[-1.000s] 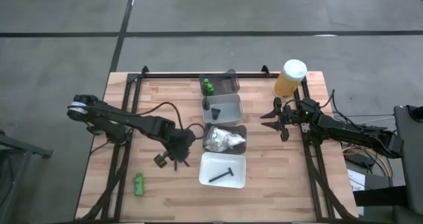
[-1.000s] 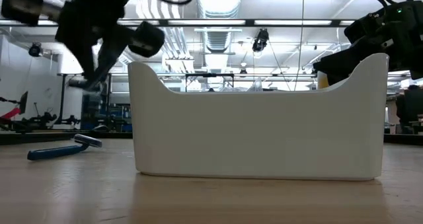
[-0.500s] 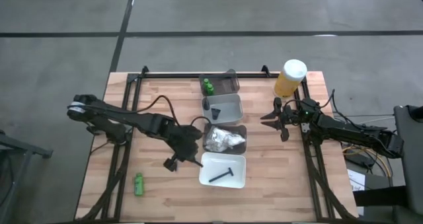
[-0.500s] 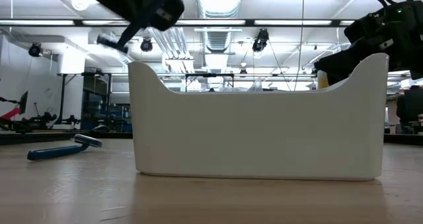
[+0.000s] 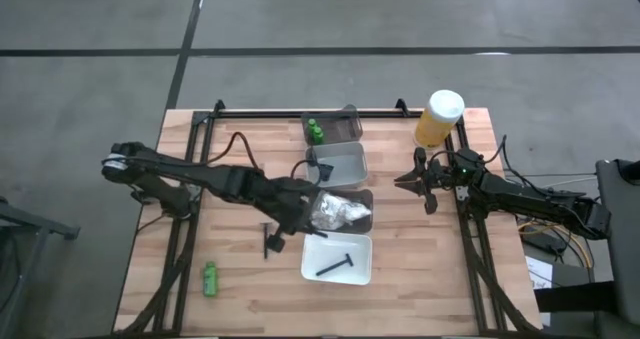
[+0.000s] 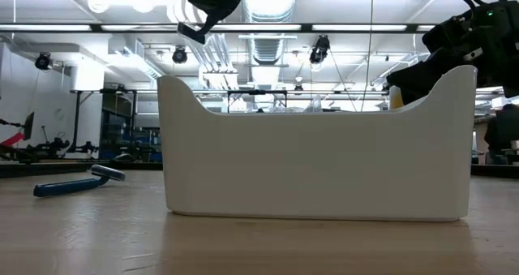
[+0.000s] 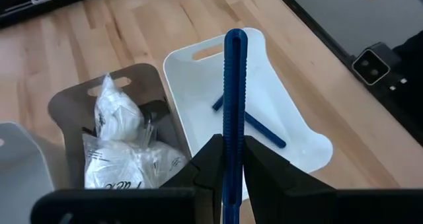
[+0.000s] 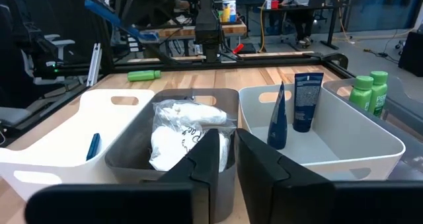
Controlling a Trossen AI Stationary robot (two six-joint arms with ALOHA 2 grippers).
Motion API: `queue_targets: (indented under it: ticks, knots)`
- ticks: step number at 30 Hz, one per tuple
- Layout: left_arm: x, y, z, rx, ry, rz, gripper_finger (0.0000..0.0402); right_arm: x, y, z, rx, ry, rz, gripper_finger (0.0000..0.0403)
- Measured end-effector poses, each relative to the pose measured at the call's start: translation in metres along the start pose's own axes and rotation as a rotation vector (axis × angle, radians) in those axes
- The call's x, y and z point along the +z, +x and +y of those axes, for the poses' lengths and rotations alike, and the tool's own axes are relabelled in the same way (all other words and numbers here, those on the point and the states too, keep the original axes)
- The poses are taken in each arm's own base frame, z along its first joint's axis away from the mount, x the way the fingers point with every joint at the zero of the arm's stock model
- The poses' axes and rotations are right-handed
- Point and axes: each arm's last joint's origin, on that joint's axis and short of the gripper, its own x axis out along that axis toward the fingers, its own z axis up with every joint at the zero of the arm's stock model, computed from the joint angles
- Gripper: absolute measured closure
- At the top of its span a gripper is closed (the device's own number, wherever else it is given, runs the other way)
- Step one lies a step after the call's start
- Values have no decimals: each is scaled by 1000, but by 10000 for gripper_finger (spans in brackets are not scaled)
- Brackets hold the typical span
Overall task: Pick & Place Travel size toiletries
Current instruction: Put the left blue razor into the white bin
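My left gripper (image 5: pixel 300 217) is shut on a slim blue razor stick (image 7: pixel 234 85). It hangs in the air at the left side of the trays, over the white tray (image 7: pixel 198 59). That tray (image 5: pixel 337 241) holds another dark stick (image 5: pixel 335 265). A third razor (image 6: pixel 77 182) lies flat on the table left of it (image 5: pixel 268 241). A green bottle (image 5: pixel 210 277) lies near the front left. White packets (image 5: pixel 340 211) fill the dark grey tray. My right gripper (image 5: pixel 402 179) waits shut at the right, touching nothing. My left gripper pinches the razor's blue handle (image 7: pixel 229 174) between its two fingers. The stick lies across the fingers and juts out well beyond them, its free end slanting up. It is lifted clear of the table and the trays.
A grey tray (image 5: pixel 350 151) holds dark tubes (image 8: pixel 305 98), and a small far tray (image 5: pixel 348 129) holds green bottles (image 5: pixel 315 131). The big yellow container (image 5: pixel 438 117) stands at the back right. Black rails (image 5: pixel 185 219) run along both table sides.
My left gripper has risen and gone toward the table's right, from the bare wood toward the trays, rolling and tipping the held razor as it went. My right gripper has stayed in place and brought its fingers together.
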Motion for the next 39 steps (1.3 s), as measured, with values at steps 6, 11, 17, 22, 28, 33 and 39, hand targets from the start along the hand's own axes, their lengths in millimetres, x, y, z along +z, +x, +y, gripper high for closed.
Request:
queue_targets:
  ticks: [6,11,17,22,28,33,39]
  knots:
    - [2,2,2,52,-19,-38,348,0,0,0,0,0,0,353]
    - [7,2,4,75,-43,-87,348,0,0,0,0,0,0,338]
    - [9,2,4,80,-42,-107,348,0,0,0,0,0,0,317]
    - [13,3,2,113,-33,-131,348,0,0,0,0,0,0,302]
    - [10,17,4,197,-30,-96,348,0,0,0,0,0,0,286]
    - [6,41,7,220,-33,-54,348,0,0,0,0,2,2,272]
    - [19,60,8,209,-59,-55,348,0,0,0,0,2,2,257]
